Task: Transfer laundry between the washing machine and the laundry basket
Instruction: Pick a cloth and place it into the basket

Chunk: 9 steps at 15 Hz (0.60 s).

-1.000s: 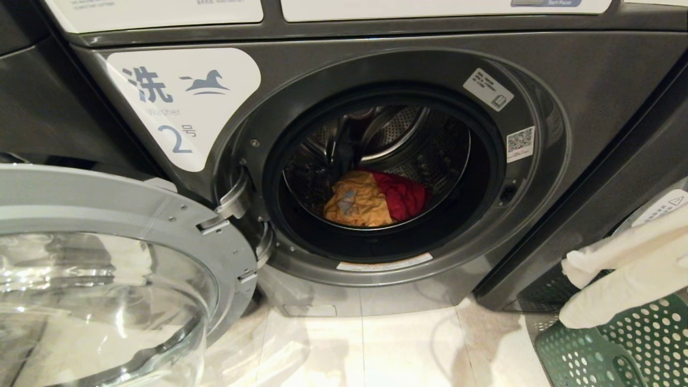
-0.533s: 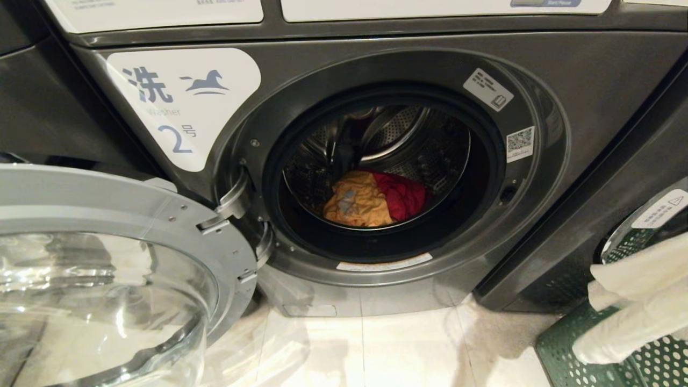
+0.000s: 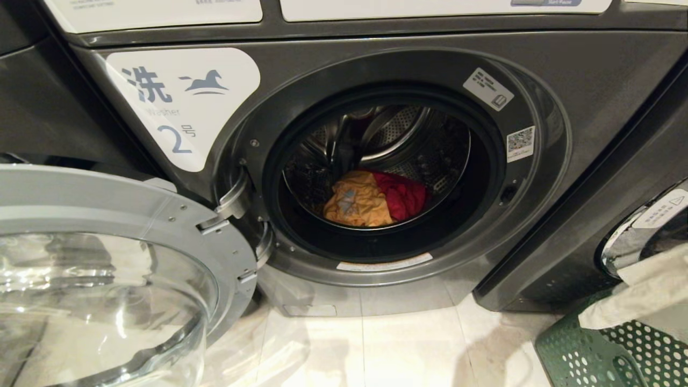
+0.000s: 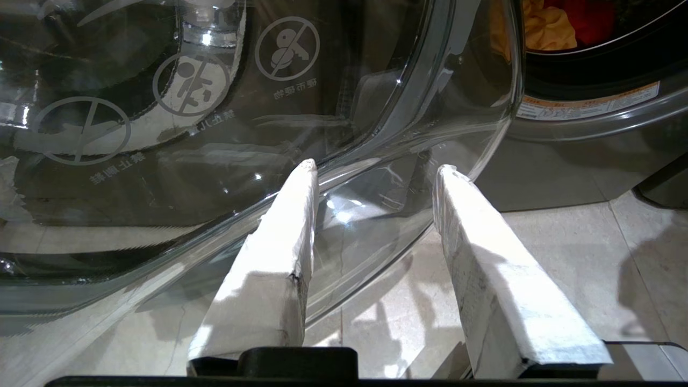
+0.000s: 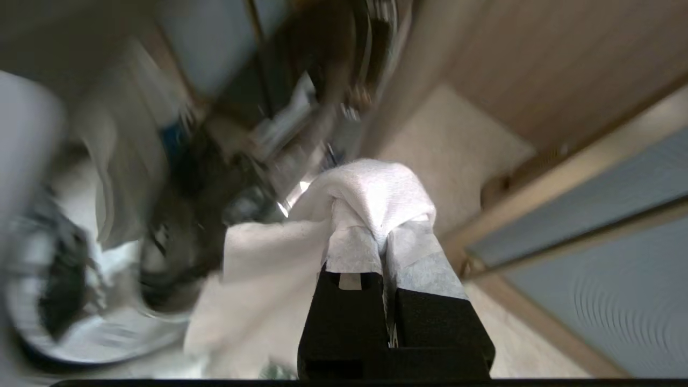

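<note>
The washing machine [image 3: 543, 177] stands with its door [image 3: 123, 209] swung open to the left. In the drum lie a yellow garment [image 3: 357, 204] and a red garment [image 3: 406, 196]. The green perforated laundry basket [image 3: 586, 355] sits on the floor at the lower right. A white cloth [image 3: 639, 295] hangs over it at the picture's right edge. My right gripper [image 5: 379, 236] is shut on that white cloth [image 5: 376, 188], which bunches over its fingertips. My left gripper [image 4: 376, 172] is parked low, open and empty, just in front of the door glass [image 4: 215, 134].
A second machine's round door [image 3: 650, 220] stands right beside the basket. The open door takes up the lower left. Pale floor tiles [image 3: 408, 349] lie between the door and the basket.
The white cloth in my right gripper has swung to the right and lower, from the basket's left side towards the picture's right edge. Everything else is unchanged.
</note>
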Motion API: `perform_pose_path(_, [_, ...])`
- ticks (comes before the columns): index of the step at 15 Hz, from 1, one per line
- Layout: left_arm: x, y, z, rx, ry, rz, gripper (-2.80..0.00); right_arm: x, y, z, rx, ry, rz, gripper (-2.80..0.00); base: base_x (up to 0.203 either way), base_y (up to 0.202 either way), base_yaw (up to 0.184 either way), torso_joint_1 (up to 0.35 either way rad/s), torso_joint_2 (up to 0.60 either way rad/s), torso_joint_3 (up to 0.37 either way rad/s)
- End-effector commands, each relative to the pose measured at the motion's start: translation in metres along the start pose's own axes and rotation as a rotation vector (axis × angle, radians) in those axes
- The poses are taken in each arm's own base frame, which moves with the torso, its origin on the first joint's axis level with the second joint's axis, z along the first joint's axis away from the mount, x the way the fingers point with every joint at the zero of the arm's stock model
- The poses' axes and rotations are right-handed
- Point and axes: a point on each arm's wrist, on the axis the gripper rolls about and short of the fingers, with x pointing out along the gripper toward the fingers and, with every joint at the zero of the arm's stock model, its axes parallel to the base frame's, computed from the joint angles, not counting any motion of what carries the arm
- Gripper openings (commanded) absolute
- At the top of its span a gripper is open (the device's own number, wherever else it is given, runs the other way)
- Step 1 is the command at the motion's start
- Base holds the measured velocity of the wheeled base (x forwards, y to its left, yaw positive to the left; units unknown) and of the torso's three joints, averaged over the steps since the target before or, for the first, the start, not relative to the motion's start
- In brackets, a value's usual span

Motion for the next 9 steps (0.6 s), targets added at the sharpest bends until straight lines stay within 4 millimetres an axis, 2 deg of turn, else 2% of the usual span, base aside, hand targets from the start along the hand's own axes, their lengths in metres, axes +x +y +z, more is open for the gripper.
perform_pose_path(1, [0.0,0.0,0.0,0.0,0.003,0.0,-2.8,0.038,-0.015,-0.034,-0.007,0.166,-0.023,-2.8,0.0,0.0,0.0,0.0,0.0,0.0])
perform_pose_path(3, [0.0,0.0,0.0,0.0,0.003,0.0,-2.8,0.045,-0.021,-0.066,-0.035,0.286,0.015,-2.8,0.0,0.0,0.0,0.0,0.0,0.0])
perform_pose_path(7, [0.0,0.0,0.0,0.0,0.003,0.0,-2.8,0.041,-0.029,-0.129,-0.093,0.475,0.062,-2.8,0.0,0.0,0.0,0.0,0.0,0.0])
perform_pose_path(9, [0.0,0.0,0.0,0.0,0.003,0.0,-2.8,0.055,-0.038,-0.169,-0.085,0.624,0.02,-2.8,0.0,0.0,0.0,0.0,0.0,0.0])
